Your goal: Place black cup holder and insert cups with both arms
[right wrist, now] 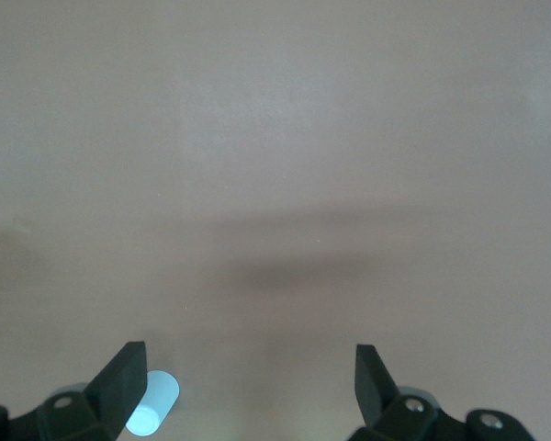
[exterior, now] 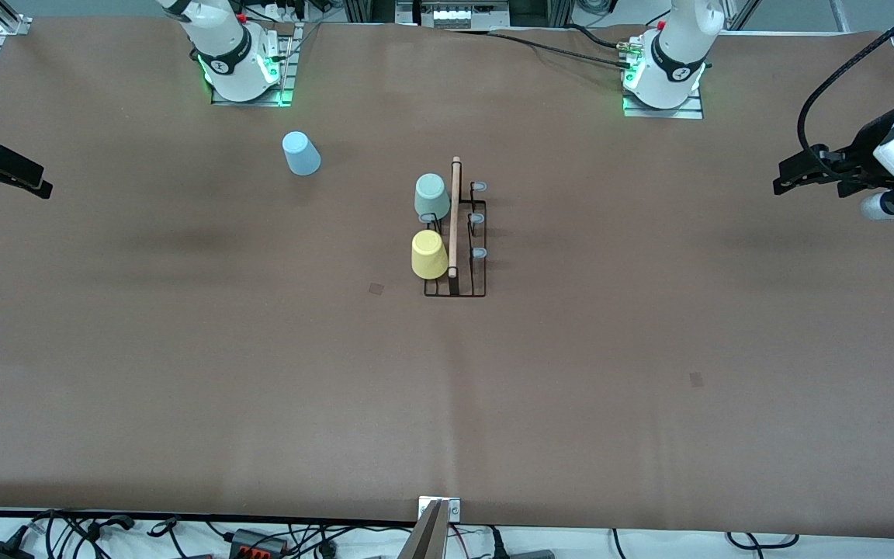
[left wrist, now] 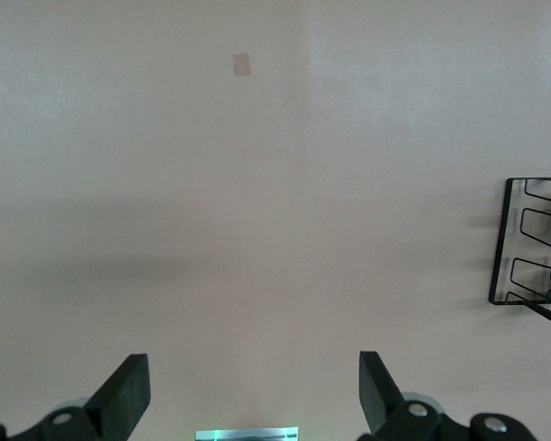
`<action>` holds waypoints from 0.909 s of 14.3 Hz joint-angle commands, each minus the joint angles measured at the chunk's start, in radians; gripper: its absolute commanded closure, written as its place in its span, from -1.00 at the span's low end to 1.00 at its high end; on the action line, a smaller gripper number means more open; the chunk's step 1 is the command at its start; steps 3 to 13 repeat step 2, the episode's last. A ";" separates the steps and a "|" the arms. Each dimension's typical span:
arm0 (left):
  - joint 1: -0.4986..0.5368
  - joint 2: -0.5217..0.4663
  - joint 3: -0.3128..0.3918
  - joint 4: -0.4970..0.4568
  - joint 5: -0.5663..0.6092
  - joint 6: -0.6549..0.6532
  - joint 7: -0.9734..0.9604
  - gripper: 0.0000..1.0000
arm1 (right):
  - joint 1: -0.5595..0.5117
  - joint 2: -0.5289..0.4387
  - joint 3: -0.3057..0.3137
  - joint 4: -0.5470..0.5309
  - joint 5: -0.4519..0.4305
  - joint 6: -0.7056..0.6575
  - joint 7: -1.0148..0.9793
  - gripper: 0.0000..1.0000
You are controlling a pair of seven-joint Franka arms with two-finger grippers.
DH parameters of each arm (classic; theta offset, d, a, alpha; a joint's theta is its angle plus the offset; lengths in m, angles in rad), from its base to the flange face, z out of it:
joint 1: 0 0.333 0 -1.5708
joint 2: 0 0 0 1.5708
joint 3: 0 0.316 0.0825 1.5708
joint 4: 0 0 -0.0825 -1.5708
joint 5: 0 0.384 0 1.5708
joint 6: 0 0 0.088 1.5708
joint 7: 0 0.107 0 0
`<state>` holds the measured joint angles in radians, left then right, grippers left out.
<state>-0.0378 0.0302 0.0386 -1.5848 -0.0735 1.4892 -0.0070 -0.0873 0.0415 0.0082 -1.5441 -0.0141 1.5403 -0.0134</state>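
The holder (exterior: pixel 455 248) stands at the middle of the surface (exterior: pixel 571 373), with the yellow cup (exterior: pixel 429 255) and the green cup (exterior: pixel 431 196) upside down on its pegs. The blue cup (exterior: pixel 301 153) stands apart, toward the right arm's end. It looks light, smooth and rather stiff; I would grip it across the side wall. The right tool (right wrist: pixel 243 377) hangs over the surface at its own end, fingers wide apart, holding nothing. The left tool (left wrist: pixel 254 386) waits at the left arm's end, also wide apart and empty.
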 commanded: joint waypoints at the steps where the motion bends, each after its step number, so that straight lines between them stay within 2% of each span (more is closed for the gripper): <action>1: 0.003 0.019 -0.002 0.034 0.014 -0.007 0.002 -1.00 | 0.015 -0.014 -0.014 -0.004 0.003 -0.002 -0.008 -1.00; 13: 0.003 0.019 -0.002 0.034 0.014 -0.007 0.002 -1.00 | 0.015 -0.014 -0.014 -0.004 0.003 0.000 -0.008 -1.00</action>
